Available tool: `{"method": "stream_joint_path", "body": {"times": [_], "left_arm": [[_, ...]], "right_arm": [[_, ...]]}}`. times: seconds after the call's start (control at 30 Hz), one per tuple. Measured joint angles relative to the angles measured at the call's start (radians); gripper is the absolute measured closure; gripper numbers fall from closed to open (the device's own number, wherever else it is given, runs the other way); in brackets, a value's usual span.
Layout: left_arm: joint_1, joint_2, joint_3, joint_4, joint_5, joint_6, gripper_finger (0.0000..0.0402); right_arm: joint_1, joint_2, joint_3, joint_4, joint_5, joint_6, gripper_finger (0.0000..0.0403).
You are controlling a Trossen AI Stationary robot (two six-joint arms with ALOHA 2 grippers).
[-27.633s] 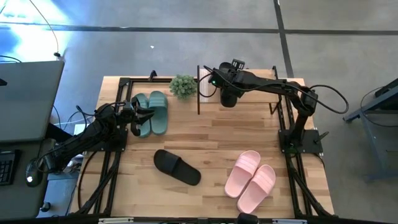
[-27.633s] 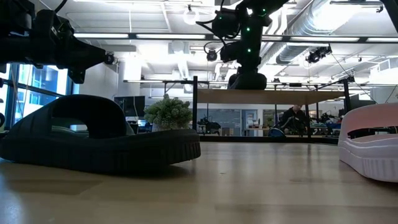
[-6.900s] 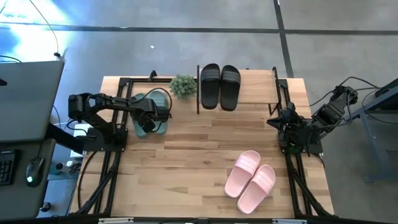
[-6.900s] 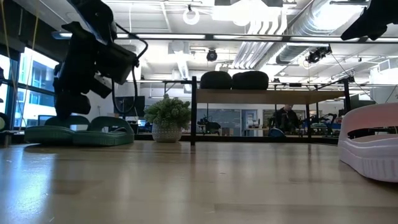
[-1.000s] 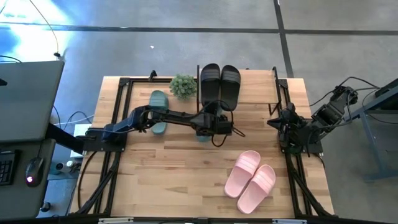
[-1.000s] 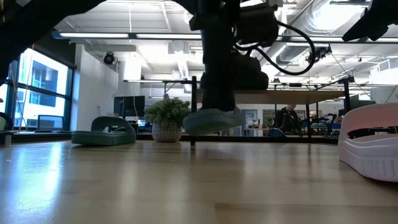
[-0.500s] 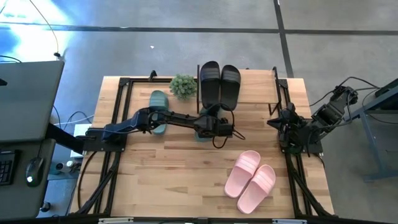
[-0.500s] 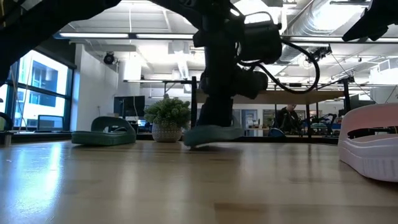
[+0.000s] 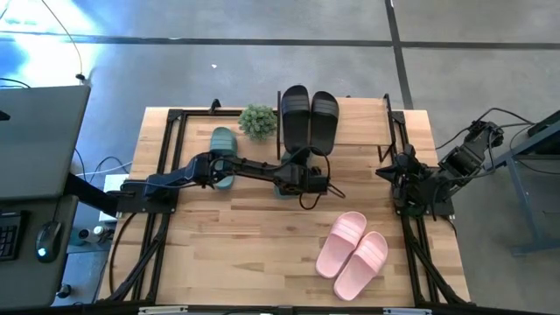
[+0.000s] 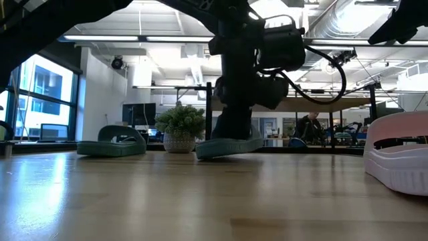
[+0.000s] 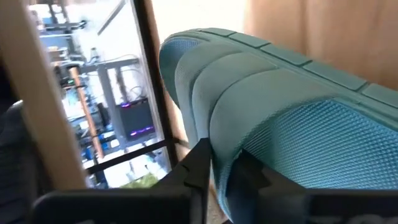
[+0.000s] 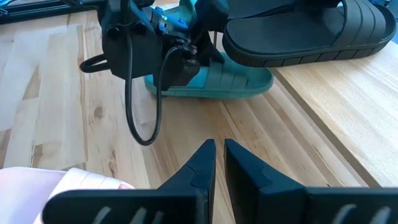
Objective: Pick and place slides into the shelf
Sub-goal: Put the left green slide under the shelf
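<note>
High view, centre frame: low light-wood shelf (image 9: 354, 122) with thin black posts, already holding black rubber slide pair (image 9: 309, 120). Lower right, pale pink pair (image 9: 353, 255) untouched. Upper left, one teal-green slide (image 9: 224, 147) waiting; other teal slide (image 12: 214, 79) grasped by left gripper (image 9: 296, 178) before shelf. Right gripper (image 12: 216, 163) clenched, parked at right edge.

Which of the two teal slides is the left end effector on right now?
The teal slide beside the shelf, just in front of the black pair: the left end effector grips it there. The other teal slide lies untouched near the potted plant.
</note>
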Motion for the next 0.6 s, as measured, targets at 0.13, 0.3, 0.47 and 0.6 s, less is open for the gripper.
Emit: {"method": "stream_joint_path", "body": {"times": [0.13, 0.3, 0.47, 0.6], "left_arm": [[0.0, 0.0, 0.0, 0.0, 0.026, -0.006, 0.0329], [-0.001, 0.0, 0.0, -0.001, 0.024, -0.006, 0.0283], [-0.015, -0.001, 0.0, -0.001, 0.023, -0.006, 0.025], [-0.037, -0.019, 0.0, -0.004, 0.022, -0.008, 0.0235]], "right_arm": [[0.0, 0.0, 0.0, 0.0, 0.0, 0.0, 0.0379], [0.0, 0.0, 0.0, 0.0, 0.0, 0.0, 0.0379], [0.0, 0.0, 0.0, 0.0, 0.0, 0.0, 0.0379], [0.0, 0.0, 0.0, 0.0, 0.0, 0.0, 0.0379]]}}
